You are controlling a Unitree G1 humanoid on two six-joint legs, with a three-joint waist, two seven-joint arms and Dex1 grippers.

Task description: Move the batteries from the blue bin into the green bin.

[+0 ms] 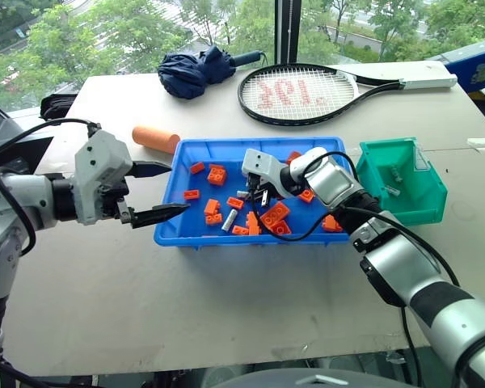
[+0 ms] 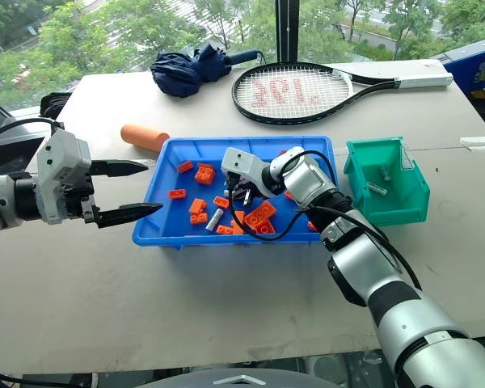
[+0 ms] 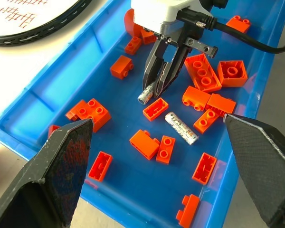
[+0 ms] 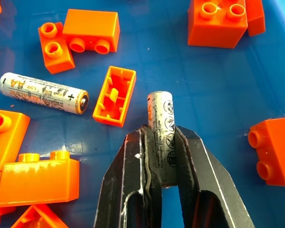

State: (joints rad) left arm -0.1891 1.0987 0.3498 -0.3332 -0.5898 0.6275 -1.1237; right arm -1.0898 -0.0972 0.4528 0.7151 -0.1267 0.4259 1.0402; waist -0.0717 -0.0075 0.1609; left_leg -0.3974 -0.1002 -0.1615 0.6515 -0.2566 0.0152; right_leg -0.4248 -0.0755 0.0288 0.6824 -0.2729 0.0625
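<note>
Right gripper: clamped on one battery at the middle of the blue bin, the black fingers pinching its lower half, the free end poking out ahead.
Left gripper: fingers wide apart, holding nothing, hovering at the blue bin's left rim.
Second battery: lying flat on the blue bin's floor just beside the held one, an upturned orange brick between them.
Green bin: on the desk just right of the blue bin; two batteries appear to lie inside already.
Handling: the held battery looks light, rigid and smooth. A round, slick metal shell could roll or twist in a two-finger pinch, so a grip across the middle of its length, fingers square to its axis, seems safest; the present hold sits toward one end and may let it pivot.
Materials: printed silver-grey cylinders; glossy, hard blue plastic with a low rim; studded orange bricks of stiff plastic scattered about; the green bin deeper, with sloped walls and a clear front panel.
Beyond the blue bin: an orange cylinder, a folded umbrella, a racket.
</note>
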